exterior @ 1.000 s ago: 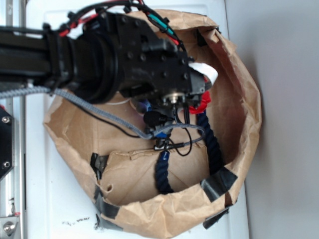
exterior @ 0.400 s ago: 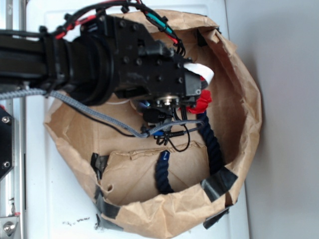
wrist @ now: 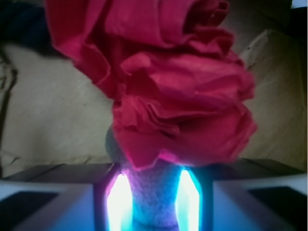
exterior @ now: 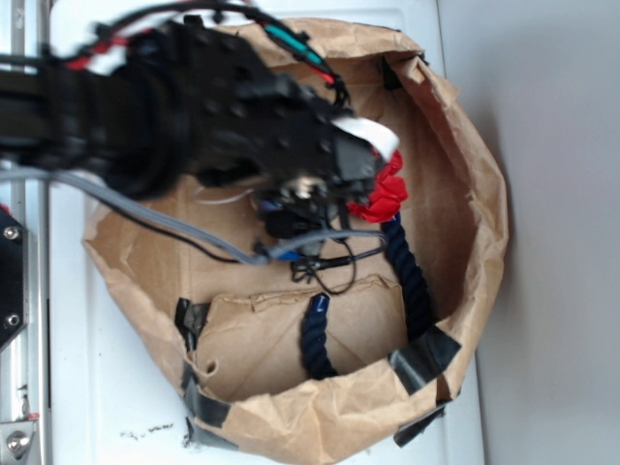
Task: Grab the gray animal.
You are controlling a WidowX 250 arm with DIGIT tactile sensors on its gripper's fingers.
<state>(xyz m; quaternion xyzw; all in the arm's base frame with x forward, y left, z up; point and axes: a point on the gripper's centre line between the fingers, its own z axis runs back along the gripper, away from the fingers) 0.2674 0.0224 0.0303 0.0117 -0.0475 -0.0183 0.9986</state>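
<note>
Gray animal (wrist: 153, 192) sits pinched between the gripper (wrist: 153, 204) fingers at six o'clock, red fabric flower (wrist: 168, 82) overlapping it at twelve.

Arm (exterior: 145, 107) reaches in from the left, blurred; jaws closed on gray animal (wrist: 151, 202).

White tabletop (exterior: 87, 387) beside a gray wall (exterior: 552, 97)

Black arm (exterior: 174, 107), gray braided cable (exterior: 145, 208)
</note>
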